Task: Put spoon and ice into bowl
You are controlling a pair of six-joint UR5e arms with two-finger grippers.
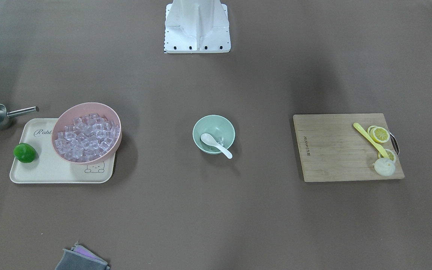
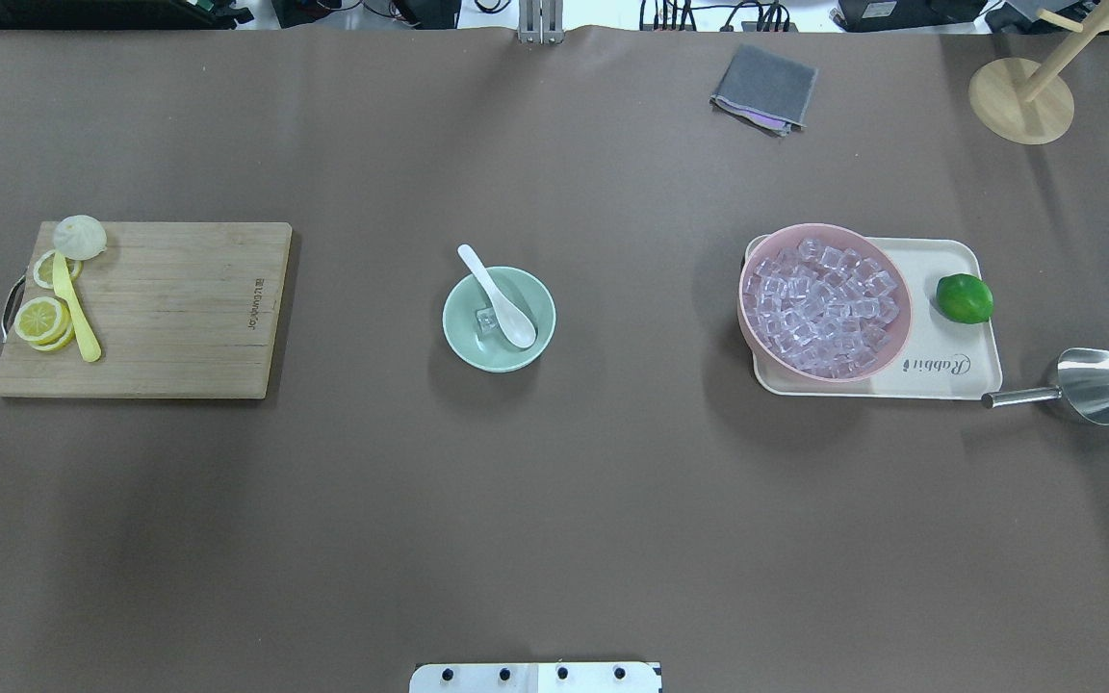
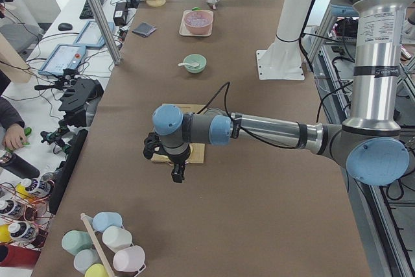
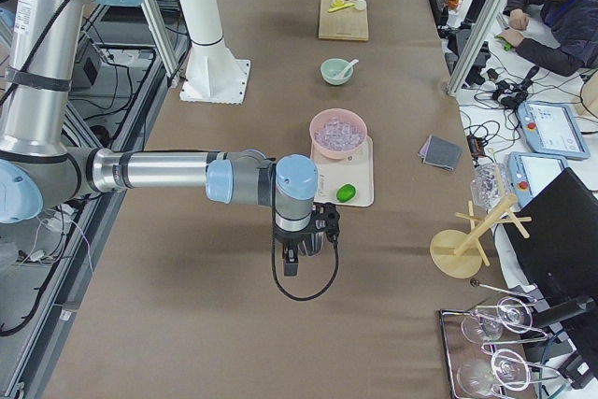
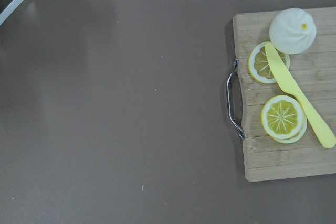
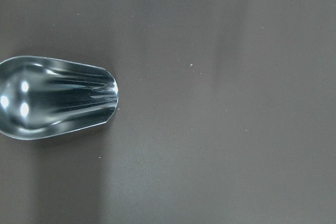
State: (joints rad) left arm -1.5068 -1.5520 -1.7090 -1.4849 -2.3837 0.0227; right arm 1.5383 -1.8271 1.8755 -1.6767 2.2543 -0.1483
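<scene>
The left arm (image 3: 272, 131) holds its forearm level, stretched out from the elbow, and the wrist bends down at the end. The left gripper (image 3: 177, 173) points straight down; I cannot tell if its fingers are apart or together. The right arm (image 4: 159, 172) has the same pose, with a level forearm. The right gripper (image 4: 290, 263) also hangs down, and its state is not clear.

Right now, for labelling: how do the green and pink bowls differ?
The pink bowl is larger than the green bowl. The pink bowl is heaped with ice cubes; the green bowl holds a spoon and little ice. The pink bowl sits on a tray, the green bowl on the table. Both are round.
</scene>
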